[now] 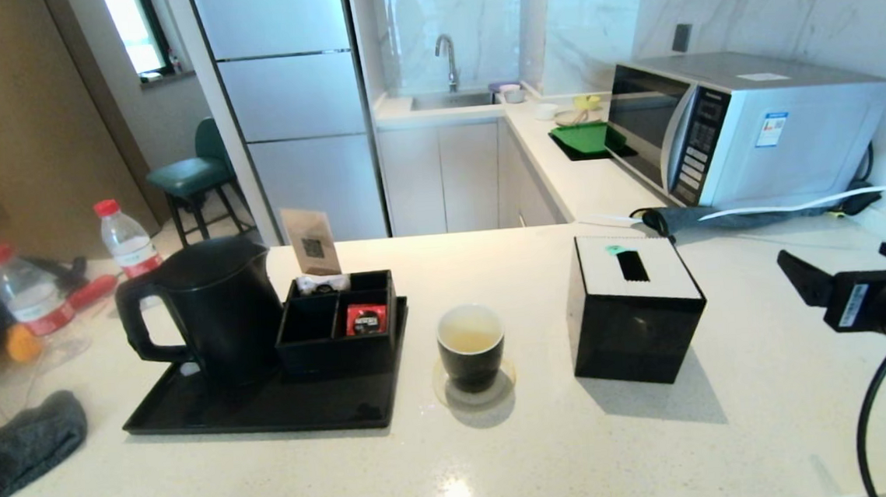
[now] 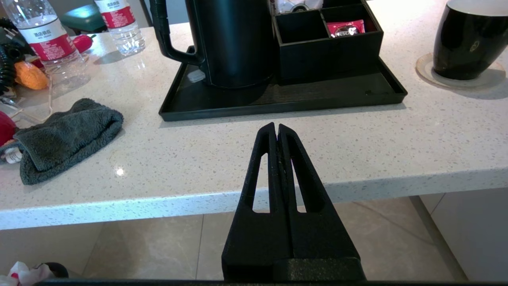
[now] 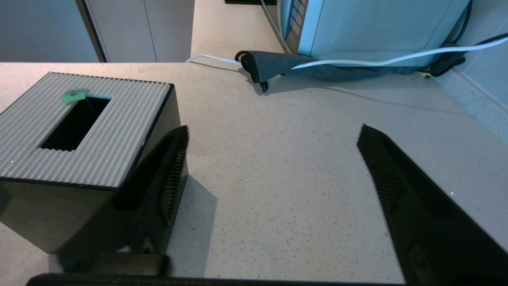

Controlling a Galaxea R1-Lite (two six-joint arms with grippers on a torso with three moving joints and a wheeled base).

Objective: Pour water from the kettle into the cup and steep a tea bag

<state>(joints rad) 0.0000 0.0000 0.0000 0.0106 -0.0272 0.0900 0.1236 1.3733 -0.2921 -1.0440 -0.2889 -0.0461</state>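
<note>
The matte black kettle (image 1: 213, 311) (image 2: 234, 39) stands upright on a black tray (image 1: 267, 409), handle toward the left. The glossy black cup (image 1: 471, 348) (image 2: 468, 39) sits on a round coaster at the counter's middle, with pale yellowish water (image 1: 470, 340) inside. No tea bag pouch shows; a green tag (image 3: 74, 95) with a thin string lies at the slot of the black cube box (image 1: 634, 309). My right gripper (image 1: 833, 254) (image 3: 274, 128) hangs open and empty to the right of that box. My left gripper (image 2: 276, 127) is shut, empty, over the counter's front edge before the tray.
A black divided organizer (image 1: 339, 326) with a red-wrapped sachet (image 1: 366, 318) stands on the tray beside the kettle. Two red-capped bottles (image 1: 126, 239) and a grey cloth (image 1: 24, 445) lie at the left. A microwave (image 1: 738, 126), white cable and dark cloth (image 3: 278, 65) are at the back right.
</note>
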